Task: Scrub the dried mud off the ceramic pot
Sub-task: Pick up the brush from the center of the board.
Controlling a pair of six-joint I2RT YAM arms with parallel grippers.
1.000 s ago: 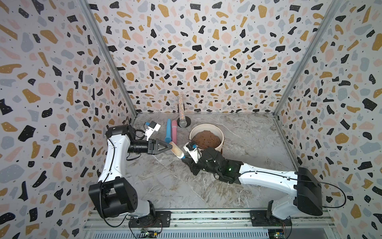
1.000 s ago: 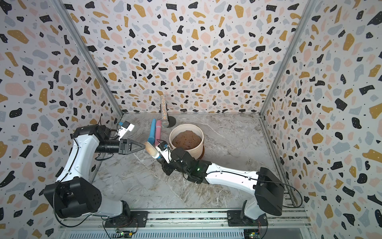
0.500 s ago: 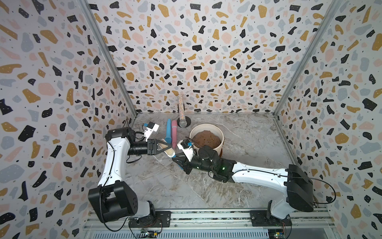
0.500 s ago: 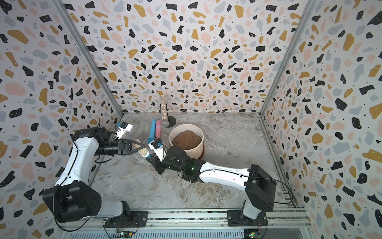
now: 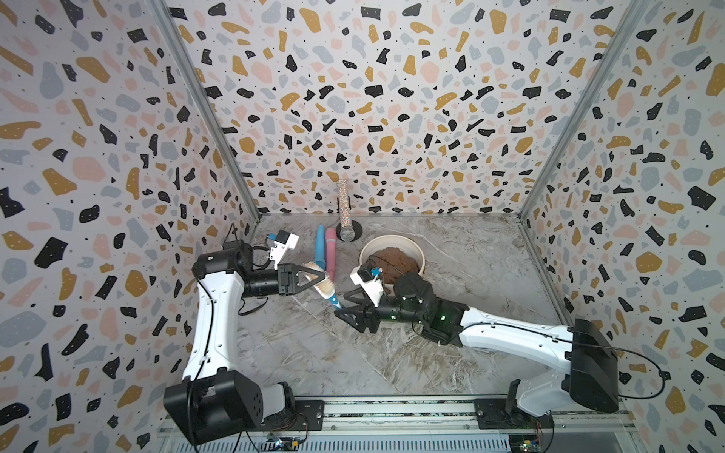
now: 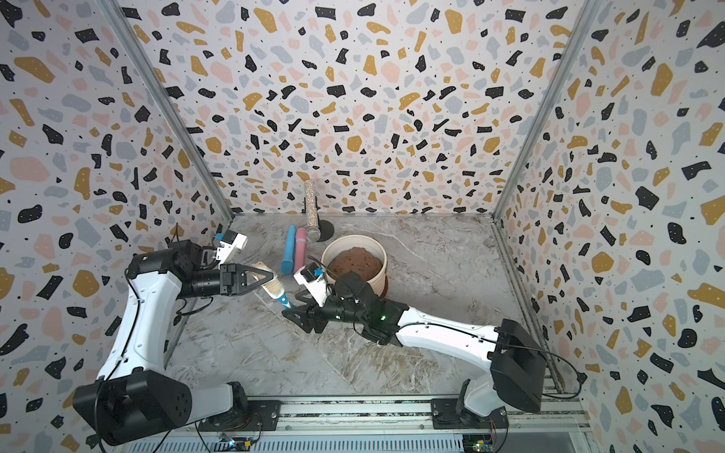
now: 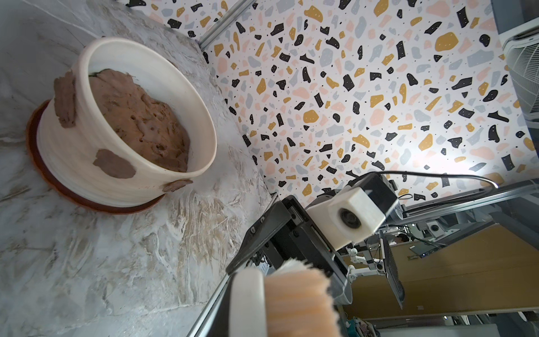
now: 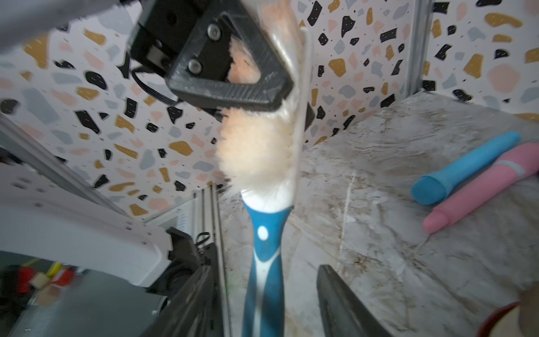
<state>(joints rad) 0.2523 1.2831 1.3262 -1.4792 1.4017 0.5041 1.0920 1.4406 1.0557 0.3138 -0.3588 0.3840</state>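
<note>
The pot (image 5: 420,257) stands on its brown saucer (image 6: 386,289) at 12 o'clock of the table's (image 5: 482,282) centre, short of the back wall, with a brown mound of soil (image 5: 392,263) inside its rim. In the left wrist view three flat patches of mud (image 7: 115,164) stick to the pot's (image 7: 84,175) ribbed outer wall: one high near the rim, one mid-wall, and one low by the saucer.

The left gripper (image 5: 319,276) hangs at 9 o'clock of the pot, its fingers closed on the head of the brush (image 5: 324,289). In the right wrist view one black finger presses into the pale bristles while the brush's (image 8: 264,163) white back rests against the other. From the head the blue handle slants toward 5 o'clock in both top views.

The right gripper (image 5: 343,306) sits at 7 o'clock of the pot, its arm passing in front of the pot's near wall. Its fingers are spread apart on either side of the handle's end, with a visible gap on each side, so they grip nothing.

A blue tube (image 5: 321,249) and a pink tube (image 5: 330,251) lie side by side at 10 o'clock of the pot. A speckled cylinder (image 5: 344,210) leans on a black stand at 11 o'clock, by the back wall.
</note>
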